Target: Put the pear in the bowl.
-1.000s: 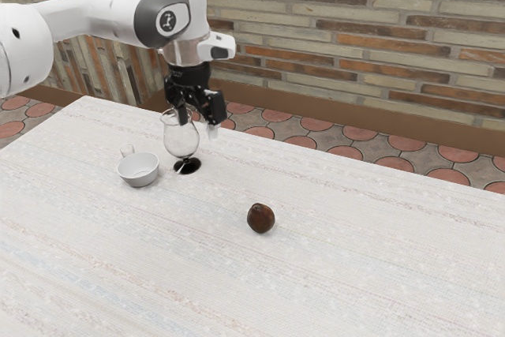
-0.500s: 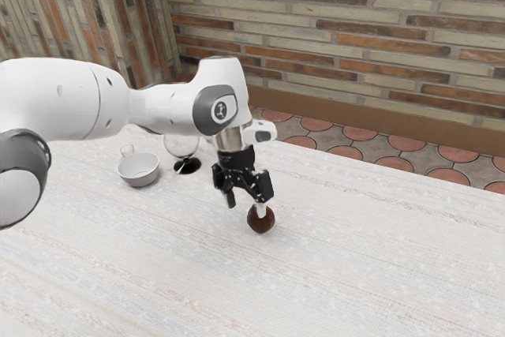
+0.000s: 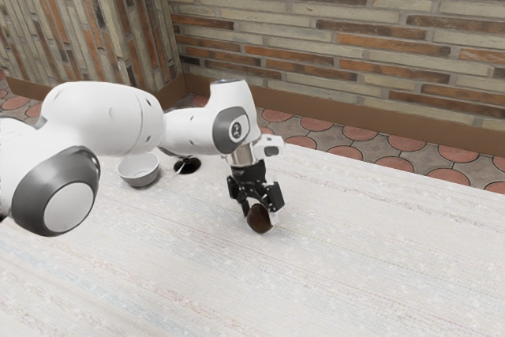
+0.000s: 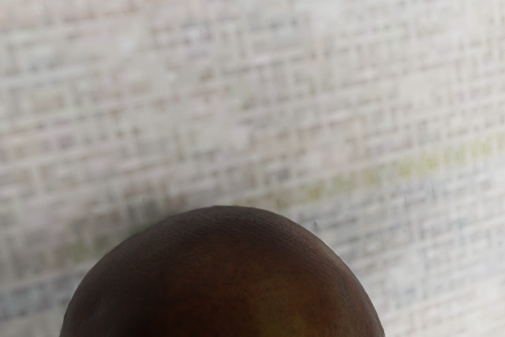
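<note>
Exterior view: reaching in from the exterior view's left with arm [image 3: 189,130], pointing gripper [image 3: 259,215] down at pear [image 3: 258,222]. Bringing gripper low around pear, close to table [image 3: 371,250]. Can't tell from this whether clamped on pear or still apart. Marking pear well apart from bowl [image 3: 140,181], so not placed. Logging bowl as white, upright, toward the exterior view's left, partly behind arm. Noting black foot [image 3: 187,166] just beside bowl, near arm. Adding brick wall [image 3: 355,45] and tiled floor [image 3: 347,153] beyond table.

Wrist view: seeing pear up close, dark brown, rounded, smooth, just under gripper. Catching pale woven table surface beyond pear, with faint greenish and reddish streaks. Can't read grip from here either.
</note>
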Robot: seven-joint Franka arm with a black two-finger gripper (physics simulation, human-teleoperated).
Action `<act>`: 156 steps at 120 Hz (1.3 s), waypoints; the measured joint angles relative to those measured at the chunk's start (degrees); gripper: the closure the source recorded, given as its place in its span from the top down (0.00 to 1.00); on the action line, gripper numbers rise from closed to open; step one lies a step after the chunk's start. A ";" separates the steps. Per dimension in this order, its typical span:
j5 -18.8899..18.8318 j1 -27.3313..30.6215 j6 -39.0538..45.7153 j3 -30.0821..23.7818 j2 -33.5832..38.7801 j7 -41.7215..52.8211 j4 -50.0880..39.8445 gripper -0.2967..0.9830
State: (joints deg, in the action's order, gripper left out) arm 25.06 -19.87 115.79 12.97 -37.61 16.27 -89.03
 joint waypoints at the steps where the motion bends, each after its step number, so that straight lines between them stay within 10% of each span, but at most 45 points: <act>1: 0.02 0.02 0.11 0.00 -0.11 0.08 0.02 0.77; 86: 0.29 0.72 3.85 0.34 -2.24 4.03 1.14 0.60; 156: -5.07 0.80 -10.94 10.64 3.84 4.54 1.38 0.54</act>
State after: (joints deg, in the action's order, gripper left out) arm 19.99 -19.07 104.85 23.62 -33.77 20.81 -87.65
